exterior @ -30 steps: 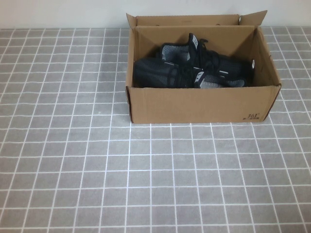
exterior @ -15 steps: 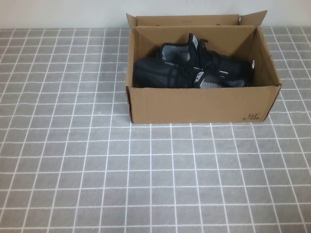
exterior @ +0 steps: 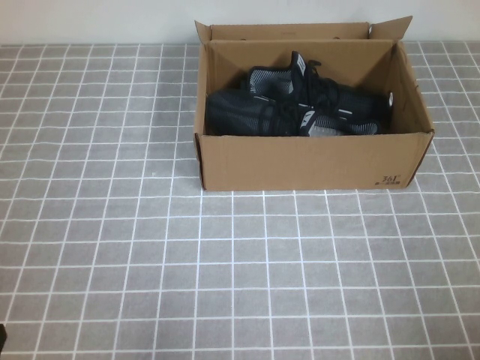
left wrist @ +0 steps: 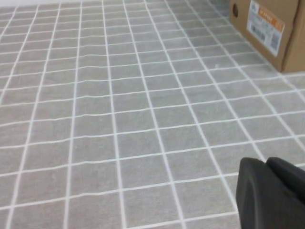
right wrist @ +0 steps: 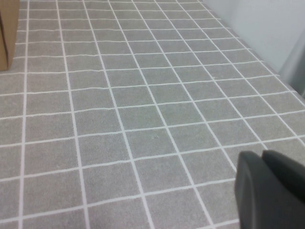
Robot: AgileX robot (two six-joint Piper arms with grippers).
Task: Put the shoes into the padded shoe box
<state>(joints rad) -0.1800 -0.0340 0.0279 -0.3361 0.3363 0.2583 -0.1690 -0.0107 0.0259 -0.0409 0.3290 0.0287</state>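
Observation:
Both black knit shoes (exterior: 294,111) lie side by side inside the brown cardboard shoe box (exterior: 307,162), which stands at the back of the table with its flaps upright. My left gripper (left wrist: 265,163) hovers low over bare tiles to the left of the box, fingers pressed together and holding nothing. A labelled end of the box (left wrist: 267,28) shows in the left wrist view. My right gripper (right wrist: 262,155) is also shut and empty, over tiles to the right of the box, whose corner (right wrist: 7,33) is just in view.
A grey tiled cloth (exterior: 240,270) covers the table. A pale wall (exterior: 97,21) runs behind the box. A small dark sliver (exterior: 2,339) shows at the lower left edge of the high view.
A small dark sliver has come into the lower left corner of the high view. The box and shoes have not moved.

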